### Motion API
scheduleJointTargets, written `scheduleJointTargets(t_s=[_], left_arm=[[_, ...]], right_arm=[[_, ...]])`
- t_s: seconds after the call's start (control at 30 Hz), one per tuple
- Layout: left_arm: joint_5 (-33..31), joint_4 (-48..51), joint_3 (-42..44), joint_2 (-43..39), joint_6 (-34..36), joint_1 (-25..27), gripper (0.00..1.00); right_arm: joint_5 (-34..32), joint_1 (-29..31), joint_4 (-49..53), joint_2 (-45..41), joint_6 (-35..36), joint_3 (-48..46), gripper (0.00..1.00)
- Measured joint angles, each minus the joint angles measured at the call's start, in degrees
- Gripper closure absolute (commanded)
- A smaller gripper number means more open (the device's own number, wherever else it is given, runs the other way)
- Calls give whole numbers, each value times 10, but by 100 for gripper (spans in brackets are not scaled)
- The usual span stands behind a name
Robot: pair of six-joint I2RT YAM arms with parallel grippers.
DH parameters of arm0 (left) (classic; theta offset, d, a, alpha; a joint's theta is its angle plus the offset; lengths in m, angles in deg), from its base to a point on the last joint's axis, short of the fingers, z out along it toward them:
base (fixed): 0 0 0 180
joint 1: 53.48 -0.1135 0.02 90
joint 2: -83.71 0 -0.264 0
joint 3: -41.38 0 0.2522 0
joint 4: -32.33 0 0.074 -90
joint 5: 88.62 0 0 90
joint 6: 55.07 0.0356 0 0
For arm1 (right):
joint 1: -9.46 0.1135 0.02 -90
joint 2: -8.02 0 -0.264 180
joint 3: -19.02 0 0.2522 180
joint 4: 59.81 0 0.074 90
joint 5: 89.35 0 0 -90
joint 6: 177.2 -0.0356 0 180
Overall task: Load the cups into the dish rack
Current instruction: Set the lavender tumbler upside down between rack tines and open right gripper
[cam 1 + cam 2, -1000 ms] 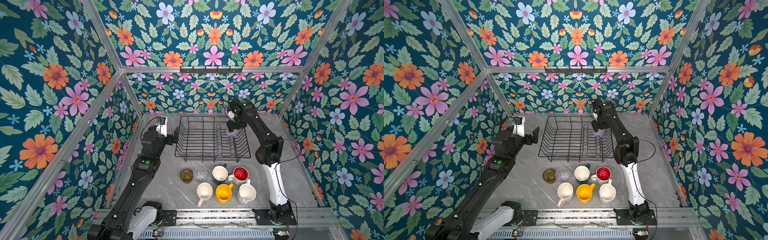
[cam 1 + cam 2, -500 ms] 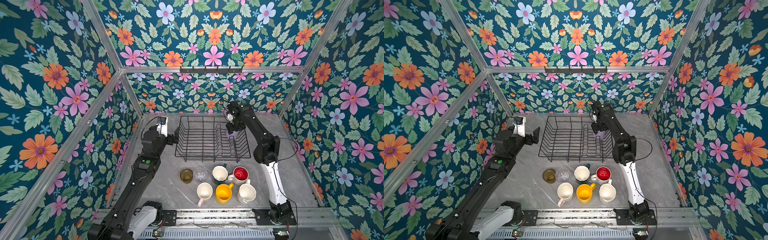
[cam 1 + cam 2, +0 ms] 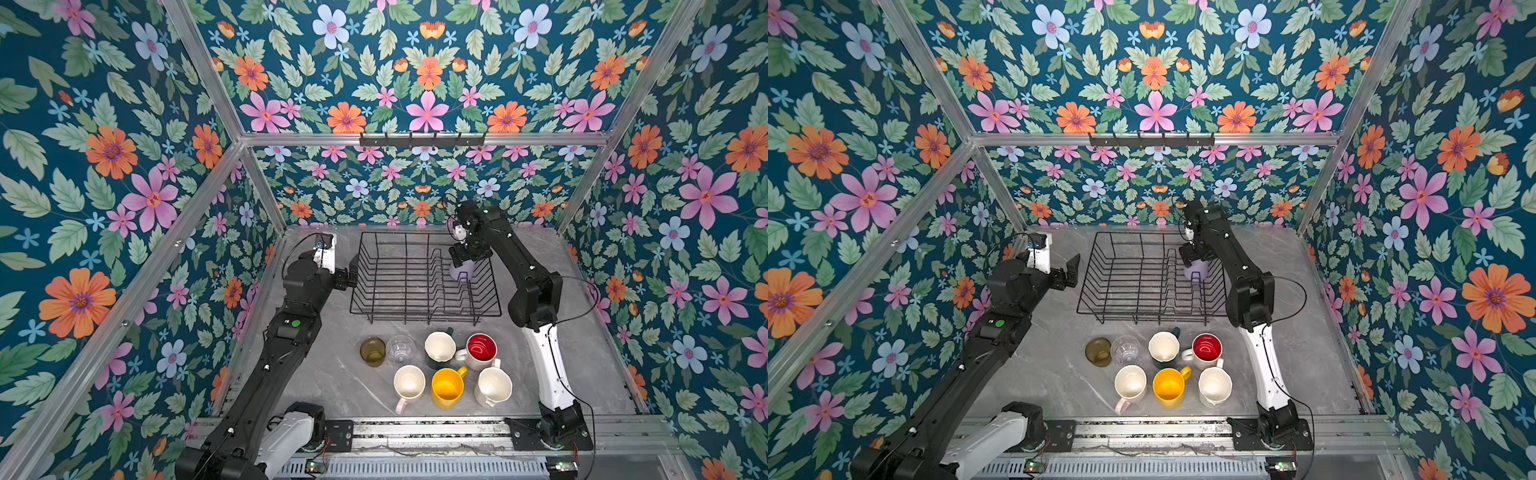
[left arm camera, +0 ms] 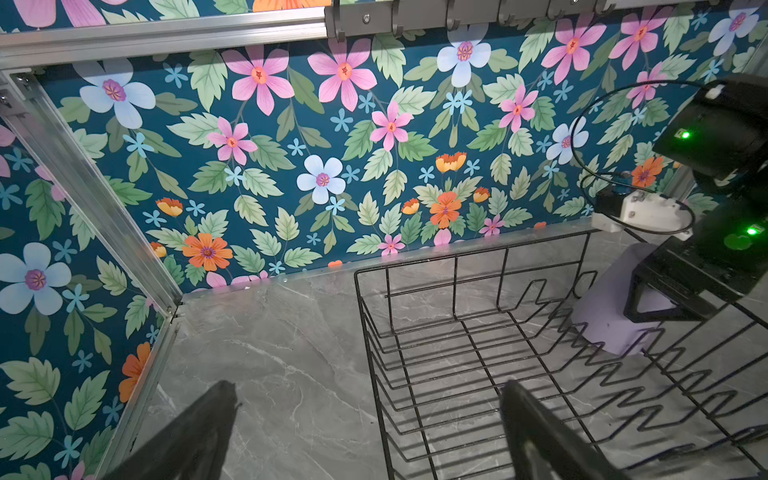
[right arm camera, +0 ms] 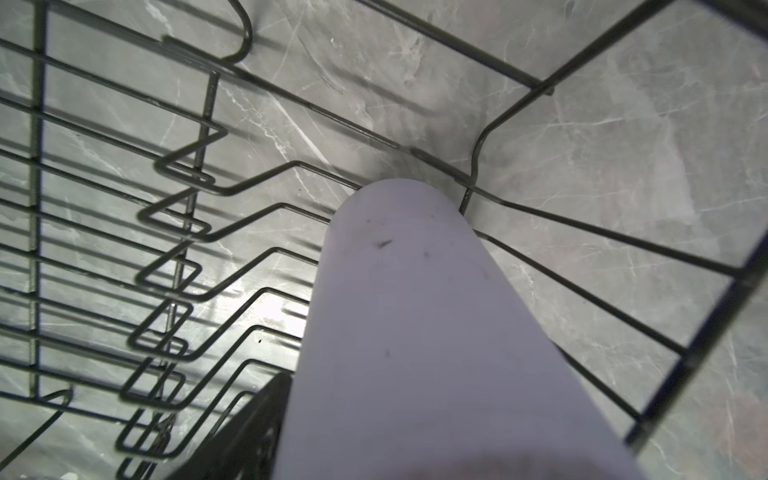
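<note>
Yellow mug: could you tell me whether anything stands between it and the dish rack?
Yes: the dark green mug and the red-lined mug stand side by side between the yellow mug and the dish rack's front.

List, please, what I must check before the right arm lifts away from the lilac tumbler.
1. Placement: ok. The tumbler is inside the rack, near its right wall.
2. Support: cannot tell. Wires hide whether the tumbler rests on the rack floor.
3. Release: cannot tell. The right gripper has its jaws close on both sides of the tumbler.
4. Other arm: ok. The left gripper is outside the rack's left wall, jaws wide, holding nothing.
5. Waiting cups: ok. Seven stand upright on the table, in front of the rack.
</note>
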Motion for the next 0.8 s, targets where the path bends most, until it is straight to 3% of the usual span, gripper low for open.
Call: scheduleJointTargets(t_s=[0.43,0.8], left_arm=[[0,0,-1,0,-1,0,0],[-2,0,-2,1,-7,0,0]], right_arm=[[17,0,-52,-133,-29,-85,17],[30,0,-182,-357,-81,-358,17]])
